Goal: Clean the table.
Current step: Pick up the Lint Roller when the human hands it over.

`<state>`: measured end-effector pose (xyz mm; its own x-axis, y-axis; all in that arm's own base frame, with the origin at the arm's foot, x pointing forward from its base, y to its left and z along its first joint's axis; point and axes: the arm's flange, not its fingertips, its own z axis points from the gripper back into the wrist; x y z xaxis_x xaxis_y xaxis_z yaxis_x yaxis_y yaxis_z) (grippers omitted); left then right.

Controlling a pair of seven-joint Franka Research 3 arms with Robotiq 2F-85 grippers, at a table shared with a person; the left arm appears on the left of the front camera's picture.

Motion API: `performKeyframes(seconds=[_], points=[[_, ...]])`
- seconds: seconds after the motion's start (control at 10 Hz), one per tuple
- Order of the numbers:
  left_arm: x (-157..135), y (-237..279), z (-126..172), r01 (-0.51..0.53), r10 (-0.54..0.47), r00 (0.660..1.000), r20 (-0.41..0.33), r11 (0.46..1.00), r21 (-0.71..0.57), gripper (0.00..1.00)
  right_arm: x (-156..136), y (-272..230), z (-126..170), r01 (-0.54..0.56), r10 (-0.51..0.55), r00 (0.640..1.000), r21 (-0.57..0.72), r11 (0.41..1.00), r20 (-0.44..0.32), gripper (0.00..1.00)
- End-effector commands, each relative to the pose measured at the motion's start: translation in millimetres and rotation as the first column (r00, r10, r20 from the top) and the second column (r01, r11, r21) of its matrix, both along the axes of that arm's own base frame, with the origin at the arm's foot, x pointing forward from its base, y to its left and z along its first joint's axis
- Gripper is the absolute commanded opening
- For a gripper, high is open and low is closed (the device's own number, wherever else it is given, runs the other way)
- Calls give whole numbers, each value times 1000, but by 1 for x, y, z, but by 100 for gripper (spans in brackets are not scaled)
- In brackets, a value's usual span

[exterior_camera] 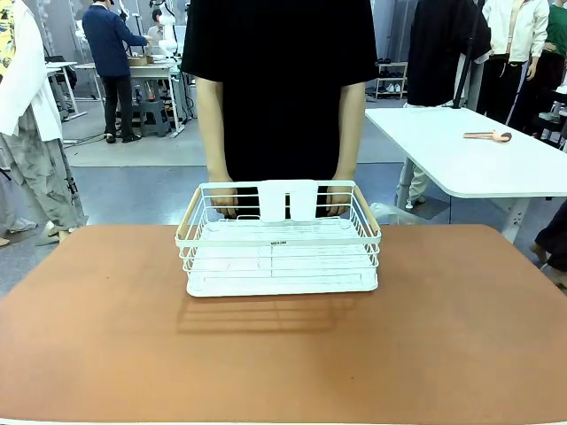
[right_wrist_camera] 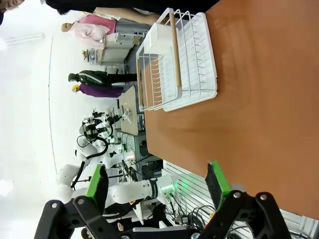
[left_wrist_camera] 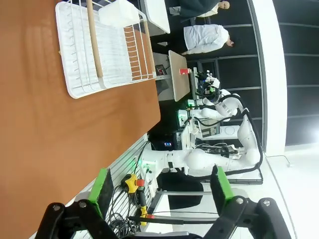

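The table (exterior_camera: 443,336) has a reddish-brown matte top and spans the front view. A white wire dish rack (exterior_camera: 279,251) with wooden side handles stands on it near the far edge. A person in black stands behind it, with both hands (exterior_camera: 223,200) behind the rack's far rim. In the left wrist view my left gripper (left_wrist_camera: 159,188) is open, nothing between its green pads, well off from the rack (left_wrist_camera: 102,47) and over the table's edge (left_wrist_camera: 149,107). My right gripper (right_wrist_camera: 157,184) is open too and holds nothing, with the rack (right_wrist_camera: 182,62) farther off.
A white-topped table (exterior_camera: 478,150) with a small pinkish tool (exterior_camera: 489,135) stands at the back right. People stand behind on the left and right. Other tables and equipment fill the room beyond.
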<state>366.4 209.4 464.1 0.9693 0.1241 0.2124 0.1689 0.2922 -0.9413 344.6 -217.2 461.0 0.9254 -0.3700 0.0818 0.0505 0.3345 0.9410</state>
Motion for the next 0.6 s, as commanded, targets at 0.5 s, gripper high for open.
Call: performKeyframes(seconds=[0.5], points=[[5,-5,-2,14,-14,1000,-5,1000,-1,100,1,-5,-3,10,-10,1000,1,1000,-8,100]])
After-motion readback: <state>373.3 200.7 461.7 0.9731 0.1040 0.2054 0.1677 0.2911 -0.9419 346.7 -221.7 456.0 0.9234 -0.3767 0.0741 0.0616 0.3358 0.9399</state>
